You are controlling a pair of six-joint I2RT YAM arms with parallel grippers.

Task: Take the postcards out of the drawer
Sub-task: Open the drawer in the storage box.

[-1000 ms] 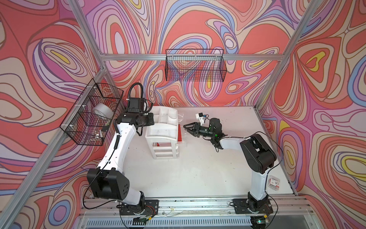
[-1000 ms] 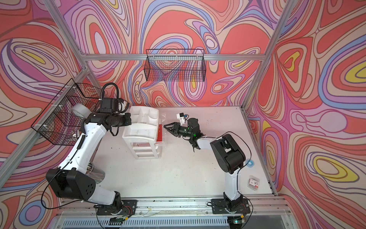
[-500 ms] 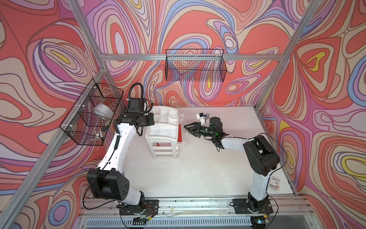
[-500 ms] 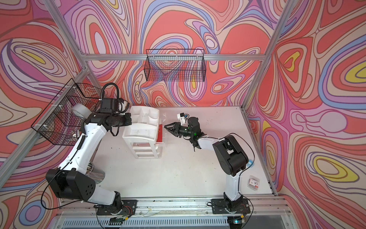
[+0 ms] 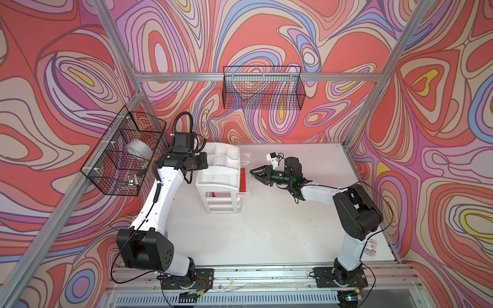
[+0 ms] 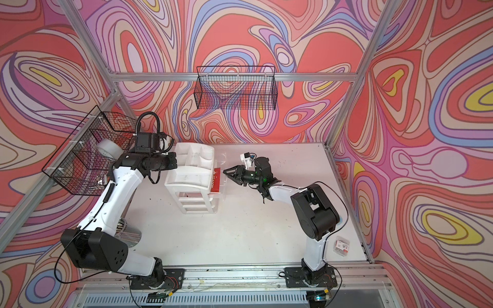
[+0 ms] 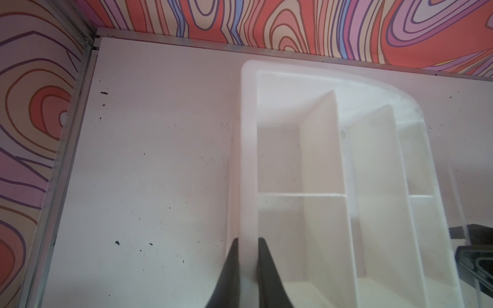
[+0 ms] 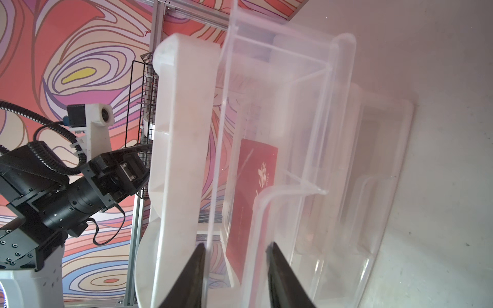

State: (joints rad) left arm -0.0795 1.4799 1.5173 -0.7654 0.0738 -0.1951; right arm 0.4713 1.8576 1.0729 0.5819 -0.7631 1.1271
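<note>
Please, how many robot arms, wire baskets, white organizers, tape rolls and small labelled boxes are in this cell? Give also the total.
Robot arms: 2
Wire baskets: 2
White organizer: 1
Tape roll: 1
Small labelled box: 1
Total: 7

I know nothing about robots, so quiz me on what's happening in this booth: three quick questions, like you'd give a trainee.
1. True or false: the clear drawer holding a red postcard is pushed fully shut.
2. The left end effector is clamped on: A) the white organizer, at its wall; B) the postcard; C) nothing.
3. How many wire baskets hang on the walls?
Key: 1 false; 2 A; 3 two.
</note>
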